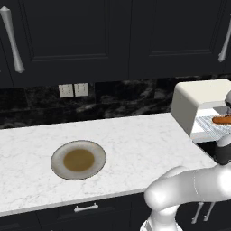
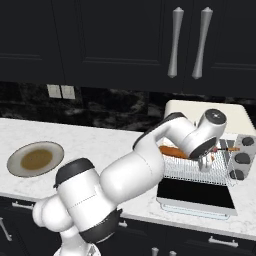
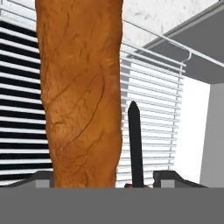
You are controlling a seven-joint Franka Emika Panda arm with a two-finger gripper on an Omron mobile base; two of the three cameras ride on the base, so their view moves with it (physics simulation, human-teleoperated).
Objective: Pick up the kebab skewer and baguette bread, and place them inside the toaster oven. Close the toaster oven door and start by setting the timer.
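Hovering gripper [image 2: 205, 166] over baguette bread [image 3: 81, 92] on toaster oven [image 1: 198, 97] rack | jaws open | no legible writing

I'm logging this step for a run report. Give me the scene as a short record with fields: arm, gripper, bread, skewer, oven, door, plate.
arm: reaching into the toaster oven
gripper: over the wire rack; open
baguette bread: lying on the rack, beside the fingertips
kebab skewer: dark thin stick next to the loaf
toaster oven door: open, folded down flat
plate: on the counter, holds neither food item
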